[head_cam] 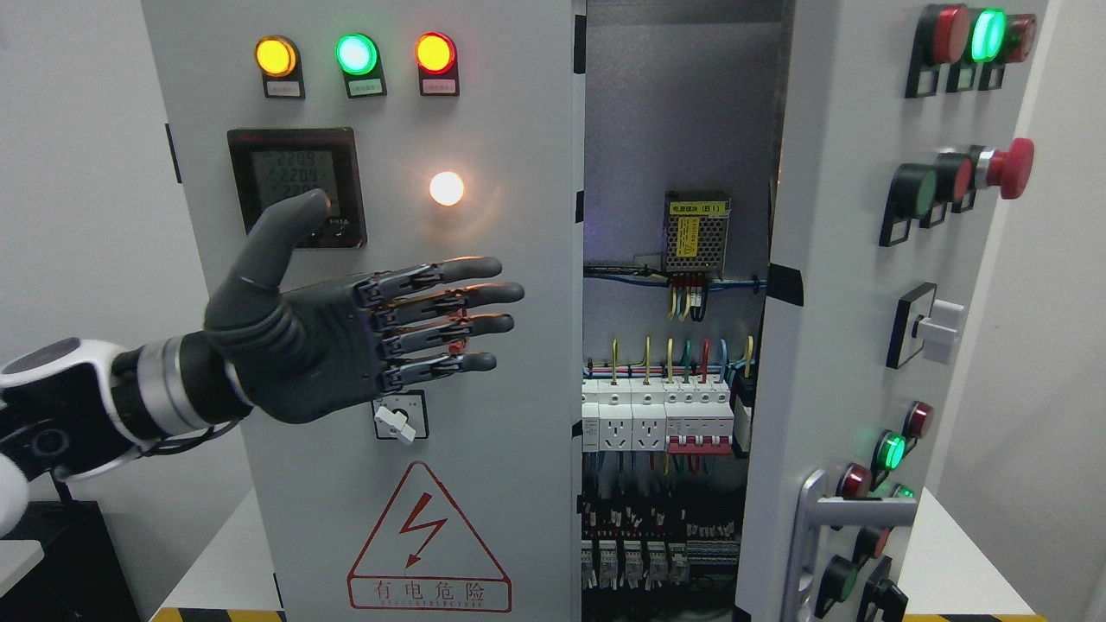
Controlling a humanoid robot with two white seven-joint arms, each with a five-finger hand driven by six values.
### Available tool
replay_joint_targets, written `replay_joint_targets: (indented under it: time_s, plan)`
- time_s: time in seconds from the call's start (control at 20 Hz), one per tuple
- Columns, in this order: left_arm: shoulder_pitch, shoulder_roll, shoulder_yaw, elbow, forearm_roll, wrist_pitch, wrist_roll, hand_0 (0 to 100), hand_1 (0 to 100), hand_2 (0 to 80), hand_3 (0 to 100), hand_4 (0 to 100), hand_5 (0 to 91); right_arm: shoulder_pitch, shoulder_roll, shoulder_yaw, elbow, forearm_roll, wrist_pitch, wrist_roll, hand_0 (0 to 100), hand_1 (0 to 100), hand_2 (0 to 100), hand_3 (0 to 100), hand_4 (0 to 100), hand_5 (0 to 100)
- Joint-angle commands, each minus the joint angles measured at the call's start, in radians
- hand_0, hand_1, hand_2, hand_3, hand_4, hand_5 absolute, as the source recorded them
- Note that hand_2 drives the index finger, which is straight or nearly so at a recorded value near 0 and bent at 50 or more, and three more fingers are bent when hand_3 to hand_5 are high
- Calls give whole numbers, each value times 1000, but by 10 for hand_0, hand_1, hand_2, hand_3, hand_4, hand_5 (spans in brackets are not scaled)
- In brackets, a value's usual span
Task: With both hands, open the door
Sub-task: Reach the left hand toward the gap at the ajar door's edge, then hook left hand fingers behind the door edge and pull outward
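Note:
A grey electrical cabinet fills the head view. Its left door (pixel 484 371) is flat and shut, with three lamps, a meter and a red warning triangle on it. The right door (pixel 829 285) is swung outward, its face turned away to the right, with a silver handle (pixel 816 527) low on it. Between the two doors the inside (pixel 670 415) shows wiring and breakers. My left hand (pixel 389 324) is in front of the left door, fingers straight and spread, pointing right, holding nothing. Whether it touches the door I cannot tell. My right hand is out of sight.
A white tabletop (pixel 959 561) carries the cabinet, with yellow-black tape along its front edge. The swung right door juts toward me with a red mushroom button (pixel 1011 166) and a rotary switch (pixel 933 326) sticking out. White walls stand on both sides.

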Motion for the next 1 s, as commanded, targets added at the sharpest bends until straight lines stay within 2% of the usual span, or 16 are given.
replay_joint_targets:
  time_s: [0.0,0.25,0.55,0.95]
  plan:
    - [-112,-276,-263,43,84,-20,70,0,0,0,0,30,0,0,0,0,0,0,1,0,106,0,0,0,0,0]
    - [-142,-353,-260,39,98,-22,146,0,0,0,0,30,0,0,0,0,0,0,-1,0,107,0,0,0,0,0]
    - [-147,-404,-246,36,115,-22,146,0,0,0,0,30,0,0,0,0,0,0,1,0,106,0,0,0,0,0]
    - [-146,-428,-221,37,171,-22,142,0,0,0,0,30,0,0,0,0,0,0,1,0,106,0,0,0,0,0]
